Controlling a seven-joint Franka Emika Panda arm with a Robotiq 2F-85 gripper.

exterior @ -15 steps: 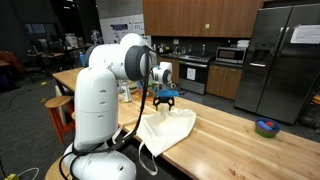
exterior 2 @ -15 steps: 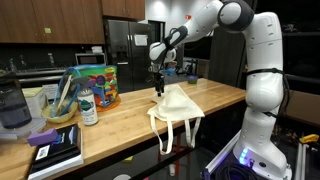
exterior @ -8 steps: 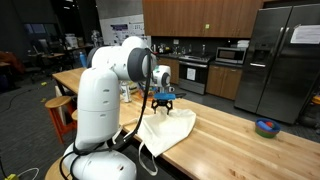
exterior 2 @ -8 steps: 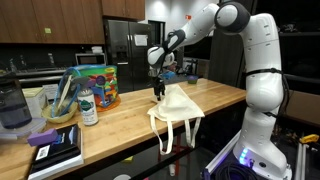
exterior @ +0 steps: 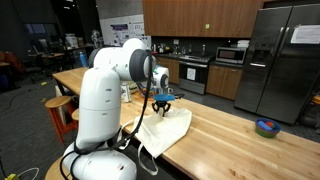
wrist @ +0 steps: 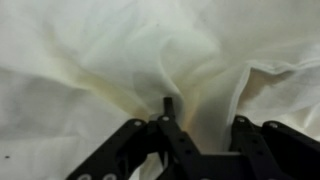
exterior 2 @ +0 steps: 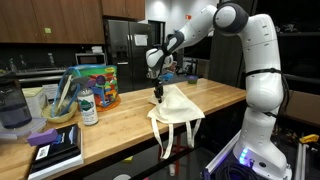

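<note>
A cream cloth tote bag (exterior: 166, 131) (exterior 2: 176, 106) lies crumpled on the wooden countertop (exterior: 230, 140), its handles hanging over the near edge in an exterior view. My gripper (exterior: 163, 100) (exterior 2: 157, 92) points straight down onto the bag's far edge. In the wrist view the gripper (wrist: 203, 110) has its black fingers (wrist: 166, 104) partly drawn together, and a raised fold of the bag's cloth (wrist: 100, 50) is bunched between them. The cloth fills the whole view and hides the countertop beneath.
In an exterior view a colourful box (exterior 2: 96, 84), a bottle (exterior 2: 88, 107), a bowl with utensils (exterior 2: 58, 108), a jug (exterior 2: 12, 105) and stacked books (exterior 2: 55, 150) crowd one end of the counter. A small blue bowl (exterior: 266, 127) sits towards the far end. A stool (exterior: 58, 105) stands beside the counter.
The gripper has sunk slightly onto the bag and its fingers have drawn in, gathering a fold of cloth. The bag's far edge has bunched towards the gripper.
</note>
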